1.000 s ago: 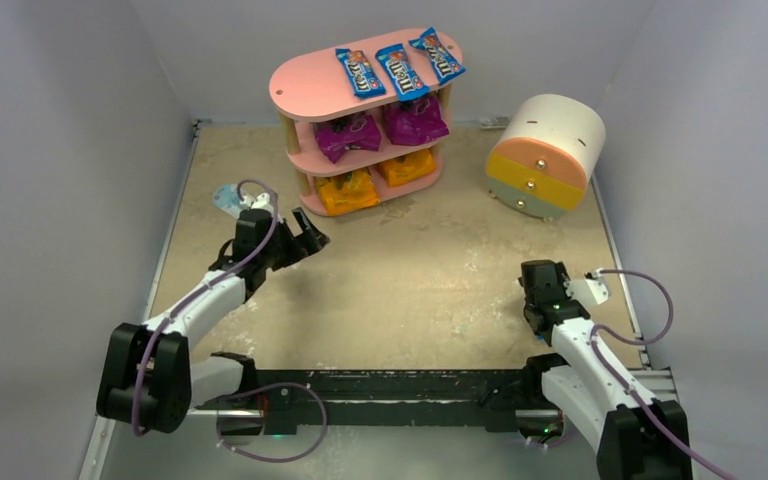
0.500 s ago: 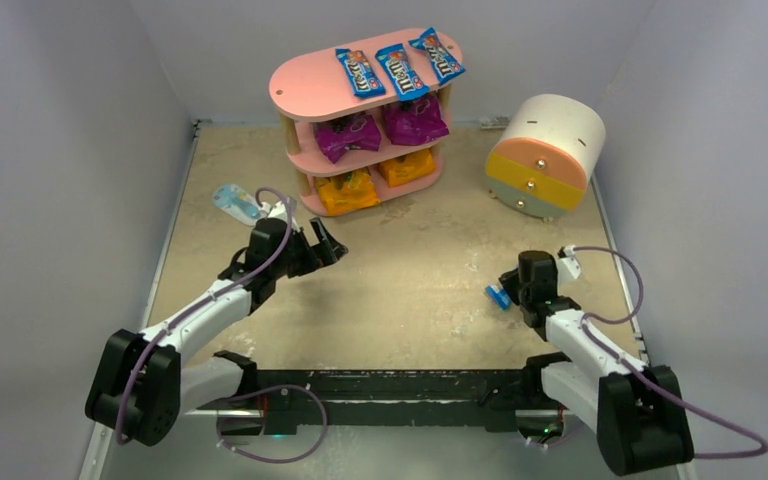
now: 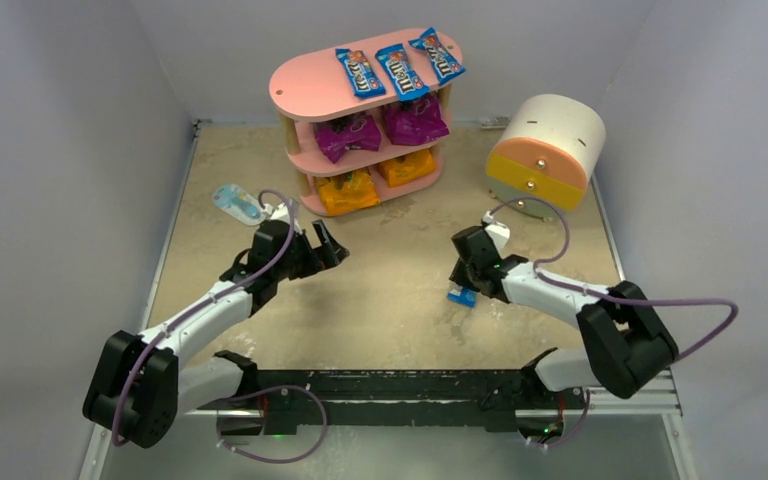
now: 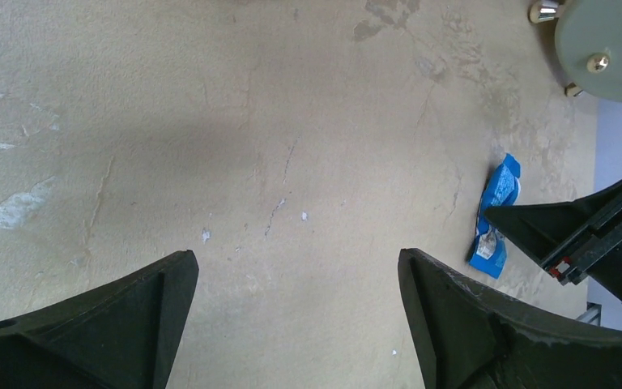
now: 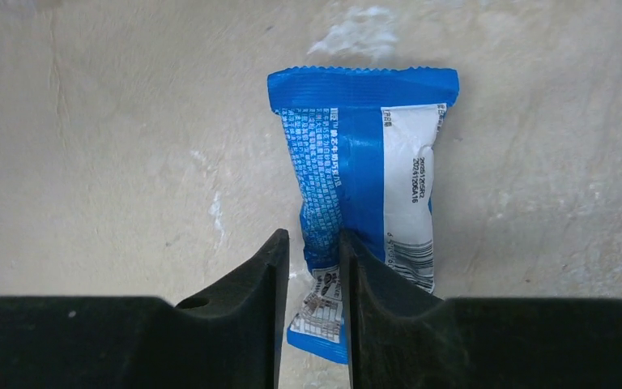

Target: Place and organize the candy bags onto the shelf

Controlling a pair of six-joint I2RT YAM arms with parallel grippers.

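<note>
The blue packet (image 5: 364, 186) is showing glossy, crinkled plastic film. The table (image 4: 291, 121) is looking matt and rough. The right end effector (image 5: 312, 239) is showing matt black plastic. At twelve o'clock, the shelf (image 3: 310, 85) is looking smooth, matt pink.

Left hand (image 4: 296, 255) gapes; blue packet (image 4: 498, 212) lies rightward.

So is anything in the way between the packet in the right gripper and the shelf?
Nothing visible. Only tabletop lies between the packet in the right gripper and the shelf; the left gripper and the drawer unit sit off to either side.
</note>
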